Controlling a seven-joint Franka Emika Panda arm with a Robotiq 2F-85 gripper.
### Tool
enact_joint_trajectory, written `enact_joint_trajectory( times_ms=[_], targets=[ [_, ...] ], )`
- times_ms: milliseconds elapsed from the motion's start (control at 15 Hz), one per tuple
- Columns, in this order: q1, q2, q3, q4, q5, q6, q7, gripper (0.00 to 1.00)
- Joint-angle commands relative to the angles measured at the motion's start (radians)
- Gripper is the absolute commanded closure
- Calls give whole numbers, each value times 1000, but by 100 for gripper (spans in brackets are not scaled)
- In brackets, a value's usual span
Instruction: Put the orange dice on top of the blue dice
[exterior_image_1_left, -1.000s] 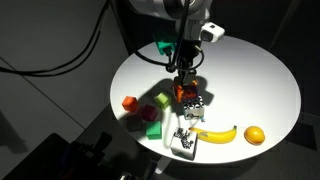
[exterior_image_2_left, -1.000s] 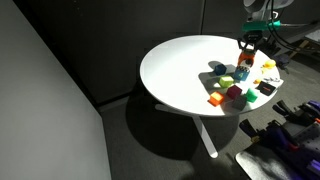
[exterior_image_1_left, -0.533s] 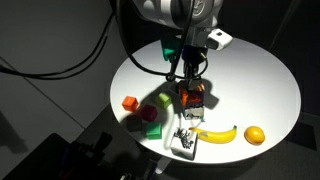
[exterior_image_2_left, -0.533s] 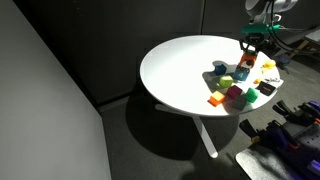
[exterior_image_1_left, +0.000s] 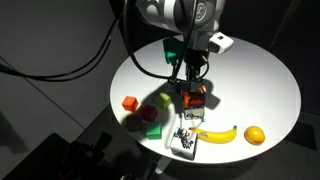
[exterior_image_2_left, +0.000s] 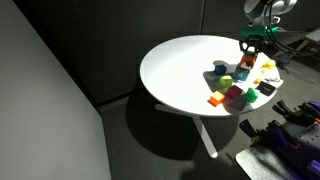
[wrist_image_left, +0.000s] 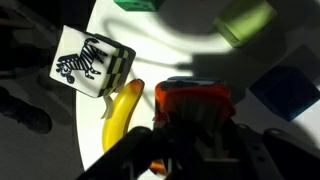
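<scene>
One orange dice (wrist_image_left: 192, 98) is clamped in my pincer (exterior_image_1_left: 190, 88) over the white counter (exterior_image_1_left: 255, 70); the blue dice (wrist_image_left: 290, 92) lies nearby.

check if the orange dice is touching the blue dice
Apart. The wrist view shows a dark gap between the orange dice and the blue dice off to its side.

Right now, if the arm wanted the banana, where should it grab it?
Around the middle of the banana, coming straight down, jaws closing across its narrow width. It lies flat on the table, long and curved; the striped cube crowds one end and the round orange fruit sits near the other.
</scene>
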Motion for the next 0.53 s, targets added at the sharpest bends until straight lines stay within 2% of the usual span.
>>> enact_joint_trajectory(
  times_ms=[0, 467],
  targets=[
    [-9, 14, 8, 26, 19, 5, 8, 85],
    [4, 15, 13, 15, 12, 15, 13, 85]
  ],
)
